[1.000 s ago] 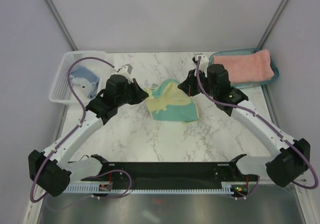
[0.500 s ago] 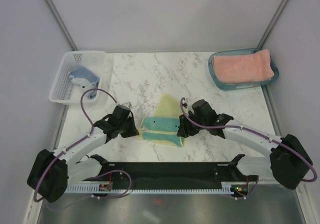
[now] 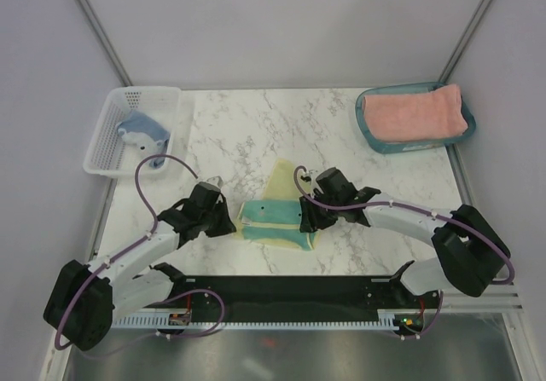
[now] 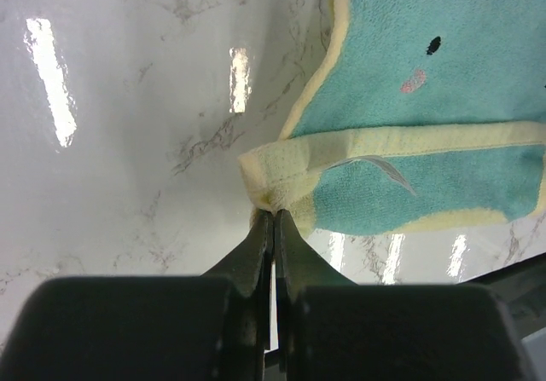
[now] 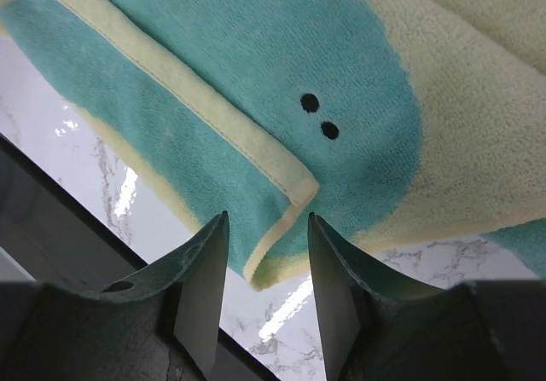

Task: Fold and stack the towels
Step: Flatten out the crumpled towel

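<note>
Left end effector (image 4: 273, 215) pinches a corner of the pale-yellow towel (image 3: 275, 219), half-folded on the counter (image 3: 247, 129). Right end effector (image 5: 266, 223) stands spread over the opposite corner. Pink towel (image 3: 415, 112) lies folded beyond the right. Grey-blue towel (image 3: 141, 132), beyond the left, likely awaits folding and stacking.

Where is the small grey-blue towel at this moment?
In the top view, the grey-blue towel lies inside the white basket at the far left corner of the marble table.
</note>
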Robot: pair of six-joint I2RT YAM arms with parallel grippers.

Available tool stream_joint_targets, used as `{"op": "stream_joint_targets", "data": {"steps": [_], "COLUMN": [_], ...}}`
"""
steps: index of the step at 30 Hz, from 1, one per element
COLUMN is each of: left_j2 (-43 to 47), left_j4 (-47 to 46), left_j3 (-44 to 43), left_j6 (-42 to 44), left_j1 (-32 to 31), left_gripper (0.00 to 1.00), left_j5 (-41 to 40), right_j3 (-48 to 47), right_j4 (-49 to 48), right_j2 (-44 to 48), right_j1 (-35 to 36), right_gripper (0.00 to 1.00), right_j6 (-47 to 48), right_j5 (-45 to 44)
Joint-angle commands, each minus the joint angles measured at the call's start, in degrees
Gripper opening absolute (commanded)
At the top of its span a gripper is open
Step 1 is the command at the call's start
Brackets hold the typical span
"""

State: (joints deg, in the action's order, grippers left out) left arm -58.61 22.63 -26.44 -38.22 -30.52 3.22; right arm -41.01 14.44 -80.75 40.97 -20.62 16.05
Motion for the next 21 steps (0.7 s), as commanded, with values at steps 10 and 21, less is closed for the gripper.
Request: {"op": "stream_joint_targets", "data": {"steps": [10, 21], "left_j2": [1.92, 1.92], "left_j4": [-1.89, -3.38], "left_j3": [1.39, 2.44], "left_j6": [-3.0, -3.71], "left_j1": [-0.15, -0.15], "left_gripper": [0.02, 0.02], "left_j5": [1.61, 2.58], "right_j3": [4.98, 4.01], "right_j4": [-6.44, -8.37], "right_j2": [-0.55, -3.88], "right_j1": [-0.1, -0.1], "right_gripper": [0.47, 0.41], "right_j6": [-8.82, -10.05], "right_j5": [-2.95, -4.36]}}
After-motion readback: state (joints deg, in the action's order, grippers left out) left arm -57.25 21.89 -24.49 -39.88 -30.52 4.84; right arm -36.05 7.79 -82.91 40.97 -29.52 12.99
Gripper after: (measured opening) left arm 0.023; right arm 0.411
